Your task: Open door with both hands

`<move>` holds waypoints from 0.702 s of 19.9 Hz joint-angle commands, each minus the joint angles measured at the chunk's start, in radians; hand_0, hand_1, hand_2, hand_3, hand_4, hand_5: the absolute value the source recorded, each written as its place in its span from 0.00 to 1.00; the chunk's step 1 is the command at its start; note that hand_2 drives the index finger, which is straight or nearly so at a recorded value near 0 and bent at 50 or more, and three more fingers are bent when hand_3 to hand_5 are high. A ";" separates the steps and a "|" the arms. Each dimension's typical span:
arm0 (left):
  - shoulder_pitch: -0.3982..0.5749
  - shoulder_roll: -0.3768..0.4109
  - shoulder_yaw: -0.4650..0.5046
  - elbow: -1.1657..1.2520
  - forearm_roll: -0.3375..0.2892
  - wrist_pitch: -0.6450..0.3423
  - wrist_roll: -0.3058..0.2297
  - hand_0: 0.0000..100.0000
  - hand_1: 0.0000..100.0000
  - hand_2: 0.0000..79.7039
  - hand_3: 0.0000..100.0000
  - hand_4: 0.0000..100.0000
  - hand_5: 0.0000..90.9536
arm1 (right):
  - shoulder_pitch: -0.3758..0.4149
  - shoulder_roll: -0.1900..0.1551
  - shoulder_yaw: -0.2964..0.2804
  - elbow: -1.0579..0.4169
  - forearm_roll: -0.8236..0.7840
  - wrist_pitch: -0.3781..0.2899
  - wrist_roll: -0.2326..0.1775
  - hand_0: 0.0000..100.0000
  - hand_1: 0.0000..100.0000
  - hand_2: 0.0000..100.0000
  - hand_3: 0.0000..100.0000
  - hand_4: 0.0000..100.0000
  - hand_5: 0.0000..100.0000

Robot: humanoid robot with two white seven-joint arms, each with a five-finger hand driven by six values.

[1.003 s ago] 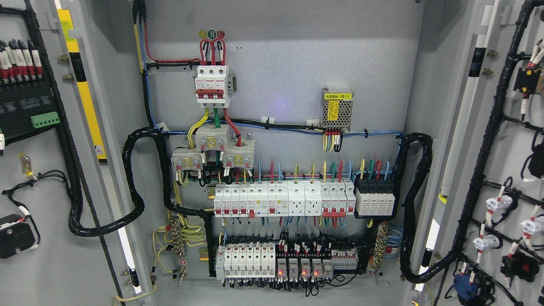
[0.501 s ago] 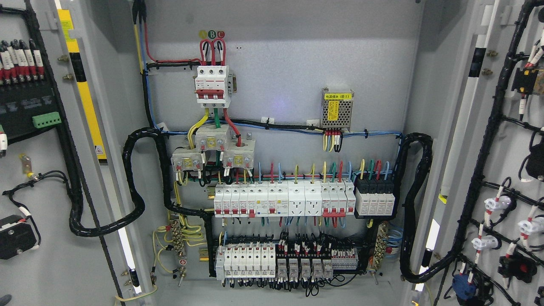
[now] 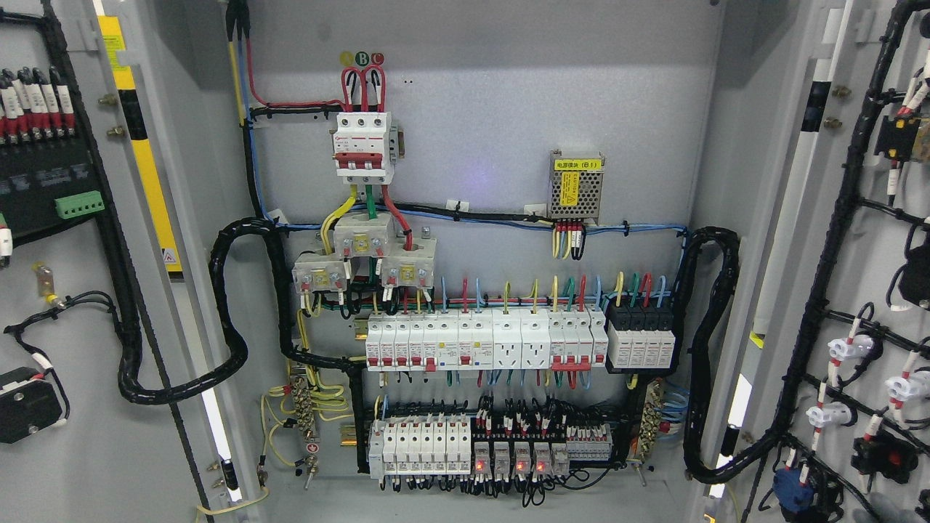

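**Both doors swung wide, no hands in shot**

Here's the cabinet, fully exposed — the left door (image 3: pixel 80 290) is folded back at the left edge of the head view, its inner face showing a black terminal block and a green connector, and the right door (image 3: pixel 864 276) is folded back on the far side, hung with black cable looms and white-and-red fittings. Each door's long axis runs top to bottom, hinged along the cabinet's side walls.

Between them the back panel (image 3: pixel 479 109) is on full display: a red-and-white main breaker (image 3: pixel 363 149) up top, a small power supply module (image 3: pixel 576 185) to its right, and a row of white breakers (image 3: pixel 483 341) across the middle, with a lower row showing small red lights beneath.

And the hands? Neither one can be made out in the picture — so whether the fingers are spread, curled or gripping anything, I can't tell. There is a faint grey shape at the very bottom right corner, too small to call.

Judging by how the doors lie, the opening looks done or near enough. Which hand sits closer to which door cannot be read here; any further push would go outward, left door leftward, right door rightward.
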 commanded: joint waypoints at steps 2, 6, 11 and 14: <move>0.067 -0.148 -0.429 0.051 -0.241 -0.061 0.013 0.12 0.56 0.00 0.00 0.00 0.00 | 0.005 0.001 0.255 0.123 0.015 0.001 0.001 0.00 0.50 0.04 0.00 0.00 0.00; 0.068 -0.191 -0.556 0.334 -0.285 -0.110 0.102 0.12 0.56 0.00 0.00 0.00 0.00 | 0.006 0.001 0.282 0.361 0.195 0.001 0.001 0.00 0.50 0.04 0.00 0.00 0.00; 0.021 -0.291 -0.625 0.754 -0.302 -0.124 0.288 0.12 0.56 0.00 0.00 0.00 0.00 | -0.001 0.010 0.286 0.682 0.254 0.001 0.001 0.00 0.50 0.04 0.00 0.00 0.00; -0.041 -0.323 -0.650 1.020 -0.302 -0.124 0.444 0.12 0.56 0.00 0.00 0.00 0.00 | -0.004 0.013 0.281 0.864 0.256 0.001 0.001 0.00 0.50 0.04 0.00 0.00 0.00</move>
